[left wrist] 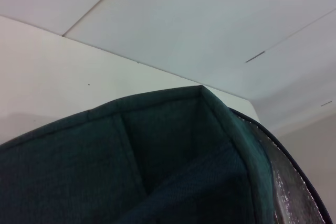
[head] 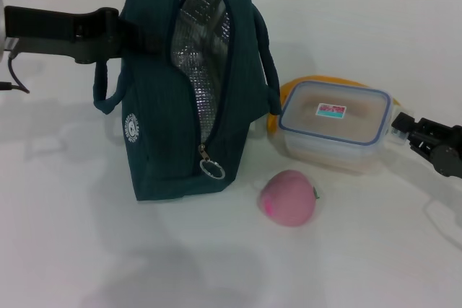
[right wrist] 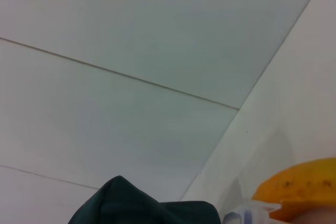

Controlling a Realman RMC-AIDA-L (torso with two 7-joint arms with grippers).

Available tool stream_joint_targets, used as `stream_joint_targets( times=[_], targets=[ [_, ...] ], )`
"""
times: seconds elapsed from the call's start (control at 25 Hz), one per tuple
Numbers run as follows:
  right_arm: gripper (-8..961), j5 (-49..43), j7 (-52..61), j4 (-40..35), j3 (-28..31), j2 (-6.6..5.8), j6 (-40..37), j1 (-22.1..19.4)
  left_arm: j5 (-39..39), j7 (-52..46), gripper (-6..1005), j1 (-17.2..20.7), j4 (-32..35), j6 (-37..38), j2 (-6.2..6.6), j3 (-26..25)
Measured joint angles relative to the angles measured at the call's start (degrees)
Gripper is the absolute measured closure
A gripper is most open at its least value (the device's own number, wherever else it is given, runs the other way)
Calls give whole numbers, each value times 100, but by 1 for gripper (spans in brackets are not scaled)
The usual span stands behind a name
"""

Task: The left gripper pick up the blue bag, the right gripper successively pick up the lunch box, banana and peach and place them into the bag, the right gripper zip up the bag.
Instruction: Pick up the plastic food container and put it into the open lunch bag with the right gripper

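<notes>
Head view: my left jaws (head: 119,34) are clamped on the side of the bag (head: 155,128), so it stands up on the tabletop (head: 72,250) with its mouth open for the food. My right jaws (head: 404,129) sit just beside the box (head: 336,126); I cannot tell if they are apart. The banana (head: 289,90) hides behind the box, and the peach (head: 289,198) lies in front.

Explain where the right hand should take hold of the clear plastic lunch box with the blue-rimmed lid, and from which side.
Judging from the head view, grip the clear plastic lunch box with the blue-rimmed lid across its short end nearest the right hand, coming in level from the robot's right. It lies flat, that end is free, and the yellow banana crowds its far side.
</notes>
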Motion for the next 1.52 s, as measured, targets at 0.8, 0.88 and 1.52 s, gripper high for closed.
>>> stream_joint_targets(
  times=[0.8,0.88,1.52],
  targets=[
    [868,319,3,31,54,-23,-305,48,-197,20,967,74,29,14,50,0],
    [868,420,7,34,68,-36,-428,11,-208,25,967,81,30,17,55,0],
    [868,1289,92,37,86,-103,-1419,-194,-211,29,968,47,40,227,107,0]
  ],
)
